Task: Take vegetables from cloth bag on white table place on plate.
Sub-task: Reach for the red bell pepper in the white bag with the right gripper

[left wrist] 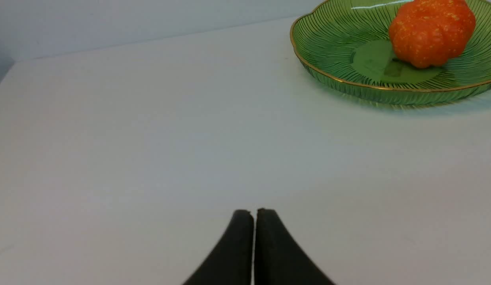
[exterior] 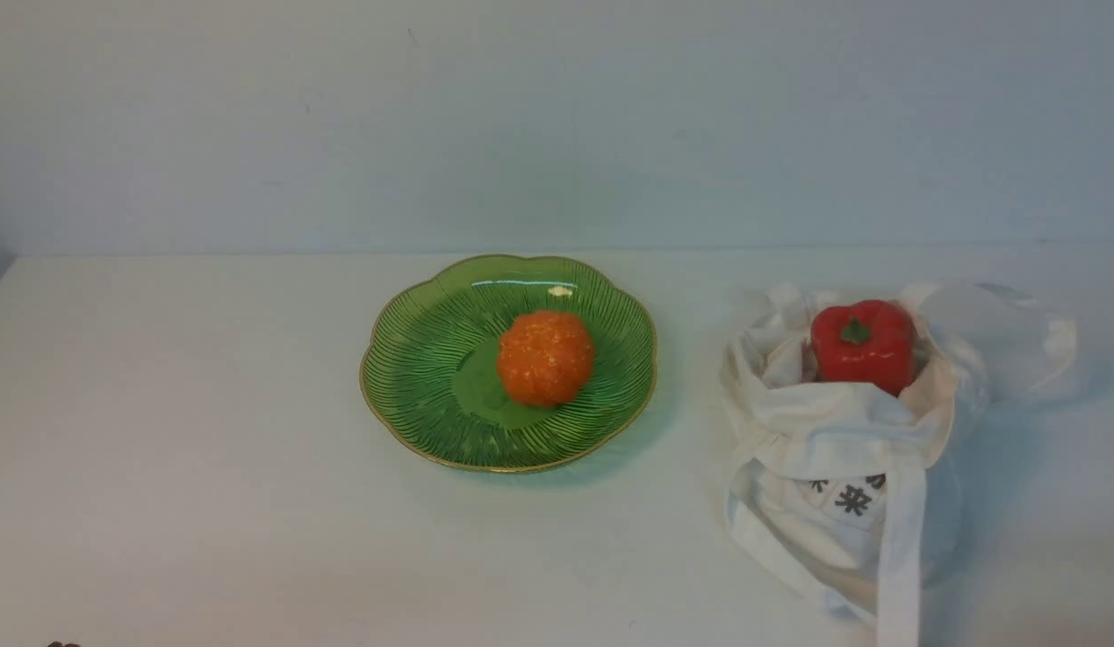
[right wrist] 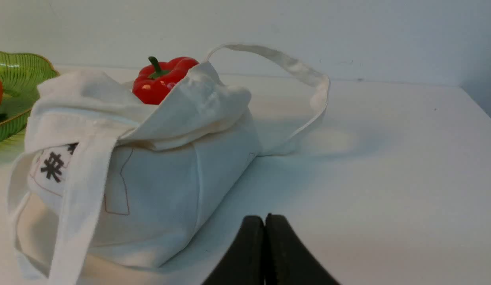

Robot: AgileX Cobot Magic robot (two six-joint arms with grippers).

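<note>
Presently, the pepper [exterior: 867,346] is sitting in the open mouth of the bag [exterior: 844,431], which is standing toward the right edge of the surface [exterior: 207,431]. The plate [exterior: 413,395] is resting nearer the middle of the far edge, well apart from the bag, and is carrying an orange ball [exterior: 546,358] but no pepper. One strap is trailing toward the near edge; another is looping out on the bag's right side. The left tool [left wrist: 254,211] is showing its fingertips drawn together, with nothing visible between them; the right tool [right wrist: 265,217] is likewise keeping its tips together and is gripping nothing. Neither is touching the bag or the pepper. As judged from this arrangement, the transfer is awaiting its start: opening the right tool, grasping the pepper, lifting it free of the cloth and setting it beside the ball are all remaining.
</note>
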